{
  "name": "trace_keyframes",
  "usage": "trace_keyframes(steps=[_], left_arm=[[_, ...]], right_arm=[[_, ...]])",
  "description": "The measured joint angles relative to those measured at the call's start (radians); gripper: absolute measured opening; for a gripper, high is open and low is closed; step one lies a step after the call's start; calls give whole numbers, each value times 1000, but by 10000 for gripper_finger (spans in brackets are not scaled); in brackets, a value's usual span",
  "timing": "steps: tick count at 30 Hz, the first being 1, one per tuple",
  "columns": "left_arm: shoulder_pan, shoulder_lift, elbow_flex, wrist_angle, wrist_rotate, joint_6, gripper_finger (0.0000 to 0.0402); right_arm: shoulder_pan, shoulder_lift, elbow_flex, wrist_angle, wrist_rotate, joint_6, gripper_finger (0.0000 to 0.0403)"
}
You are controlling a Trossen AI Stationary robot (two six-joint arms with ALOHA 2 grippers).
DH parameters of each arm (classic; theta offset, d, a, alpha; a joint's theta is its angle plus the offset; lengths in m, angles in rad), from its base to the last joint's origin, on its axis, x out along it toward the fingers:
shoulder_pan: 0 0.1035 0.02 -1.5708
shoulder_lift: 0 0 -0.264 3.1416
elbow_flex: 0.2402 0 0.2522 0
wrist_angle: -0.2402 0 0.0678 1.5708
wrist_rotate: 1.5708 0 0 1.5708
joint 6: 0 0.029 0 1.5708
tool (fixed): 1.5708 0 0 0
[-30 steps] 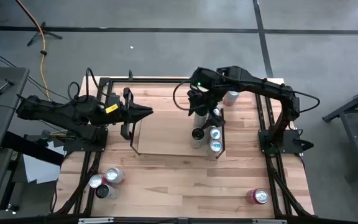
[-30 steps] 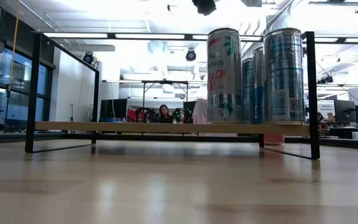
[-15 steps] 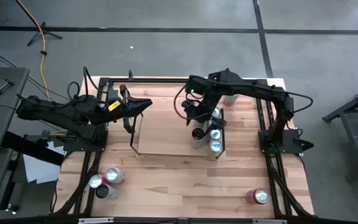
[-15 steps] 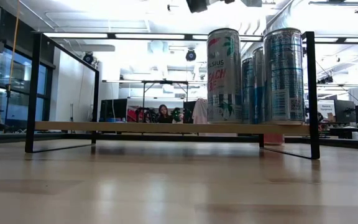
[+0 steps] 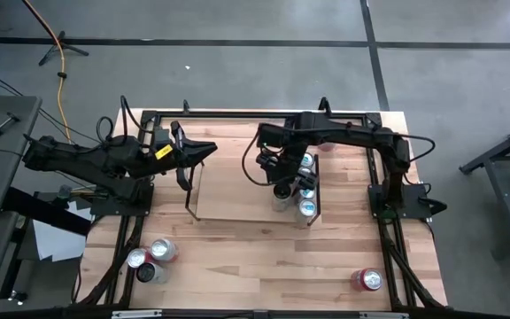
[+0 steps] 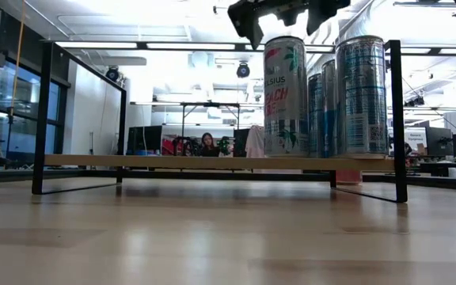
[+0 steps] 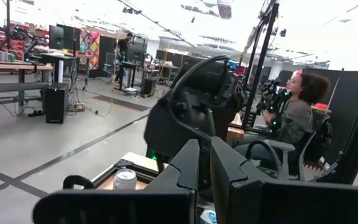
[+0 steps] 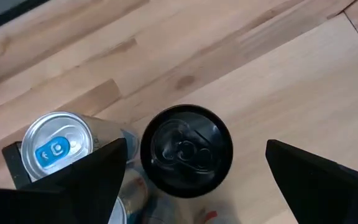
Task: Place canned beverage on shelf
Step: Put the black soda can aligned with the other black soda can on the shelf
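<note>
Since a moment ago my right gripper (image 8: 191,163) came lower over the black-topped can (image 8: 186,150) on the shelf (image 5: 237,190), fingers spread; I should go on down and close them on it.

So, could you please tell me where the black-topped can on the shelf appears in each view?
High view: black-topped can at the shelf's right end, below the right gripper.
Low view: leftmost can.
Left wrist view: not visible.
Right wrist view: centre, between the open fingers.
Shared landmark: the neighbouring silver can with blue tab.
</note>
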Motion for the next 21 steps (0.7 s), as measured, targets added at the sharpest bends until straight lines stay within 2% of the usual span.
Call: trace_keyframes(steps=[16,21], left_arm=[[0,0,0,-19,0,-9,1],[0,0,0,-19,0,-8,1]], right_arm=[[13,31,0,-15,43,13,369],[13,31,0,-15,51,79,369]])
